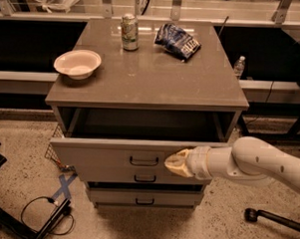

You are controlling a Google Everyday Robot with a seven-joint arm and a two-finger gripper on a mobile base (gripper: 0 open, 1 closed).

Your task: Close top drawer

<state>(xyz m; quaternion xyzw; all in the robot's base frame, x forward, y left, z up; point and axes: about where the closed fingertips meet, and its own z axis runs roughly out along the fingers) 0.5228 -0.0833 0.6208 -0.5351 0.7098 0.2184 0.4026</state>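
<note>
Gripper point(173, 163): fingers closed together into one tapered tip, touching the front of the top drawer point(98, 154). The top drawer stands partly out of the cabinet. Handle point(143, 161) just beside the fingertips, toward the drawer's centre. Middle drawer point(112, 176) directly below them. Bowl point(77, 63) and can point(129, 32) well above.

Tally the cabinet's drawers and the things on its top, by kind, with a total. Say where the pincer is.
Drawers: 3 (top drawer, partly open; middle drawer; bottom drawer)
Bowls: 1 (white bowl)
Cans: 1 (drink can)
Bags: 1 (snack bag)
Total: 6
The pincer is at the top drawer's front, right of centre.
</note>
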